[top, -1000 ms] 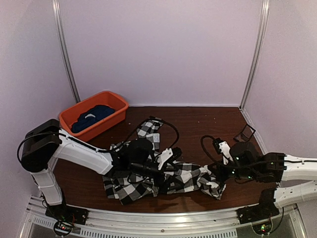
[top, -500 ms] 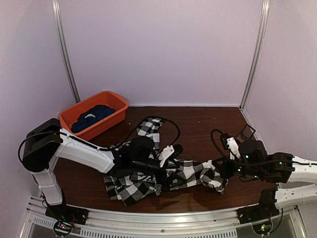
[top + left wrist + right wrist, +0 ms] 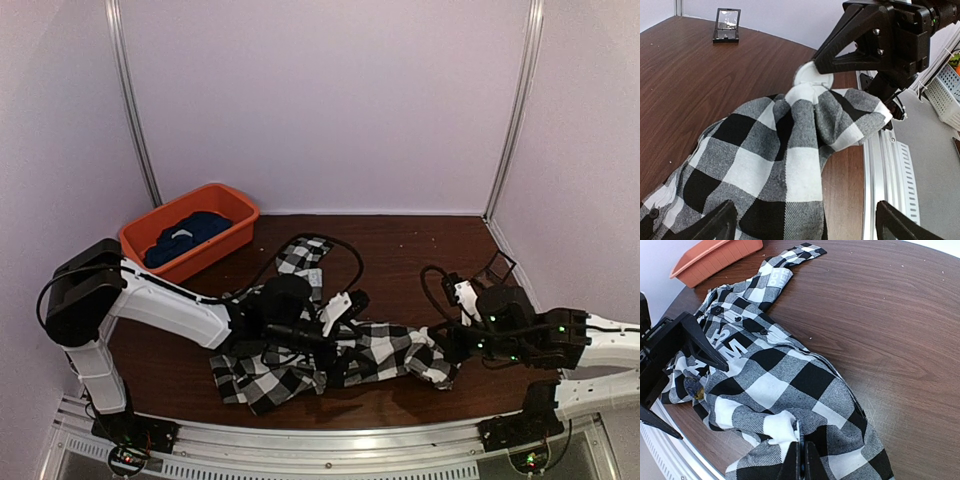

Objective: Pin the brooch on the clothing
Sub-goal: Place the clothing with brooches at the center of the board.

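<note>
You have an orange bin [image 3: 205,258] on the desk's [image 3: 400,240] far left corner, with a navy garment [image 3: 185,238] lying in it. A small black frame [image 3: 497,268] stands near the desk's far right corner.

Right wrist view, left of centre — a black panel [image 3: 730,351] on the checked shirt [image 3: 775,385] bears large white block letters; folds break the word, and only an "M" reads surely. Upper left — a pale patch [image 3: 778,277] on the sleeve carries white lettering too small to read.
</note>
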`<state>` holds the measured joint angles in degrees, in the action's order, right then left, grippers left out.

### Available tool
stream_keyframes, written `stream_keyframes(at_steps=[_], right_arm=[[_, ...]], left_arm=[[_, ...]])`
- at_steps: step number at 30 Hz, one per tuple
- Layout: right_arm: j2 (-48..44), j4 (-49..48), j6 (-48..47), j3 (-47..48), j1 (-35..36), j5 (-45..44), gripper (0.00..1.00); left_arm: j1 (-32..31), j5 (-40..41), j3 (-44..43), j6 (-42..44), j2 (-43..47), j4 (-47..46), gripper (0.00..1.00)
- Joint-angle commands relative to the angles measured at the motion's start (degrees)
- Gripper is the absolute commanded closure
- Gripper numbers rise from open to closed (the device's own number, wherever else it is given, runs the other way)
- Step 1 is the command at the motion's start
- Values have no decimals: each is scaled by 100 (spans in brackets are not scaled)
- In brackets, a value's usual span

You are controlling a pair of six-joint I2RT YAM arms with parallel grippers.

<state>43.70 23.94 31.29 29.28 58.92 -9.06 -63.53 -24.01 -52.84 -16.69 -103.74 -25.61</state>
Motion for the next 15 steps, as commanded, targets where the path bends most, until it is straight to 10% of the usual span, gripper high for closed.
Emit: stream_keyframes(at_steps=[1,15], right_arm=[[141,-64,-41,2,41,30,99],[522,-258,-122,20,85,206,99]], left_arm=[[43,75,123,-53,27,-233,2],[63,89,98,-63,-50,-236,2]])
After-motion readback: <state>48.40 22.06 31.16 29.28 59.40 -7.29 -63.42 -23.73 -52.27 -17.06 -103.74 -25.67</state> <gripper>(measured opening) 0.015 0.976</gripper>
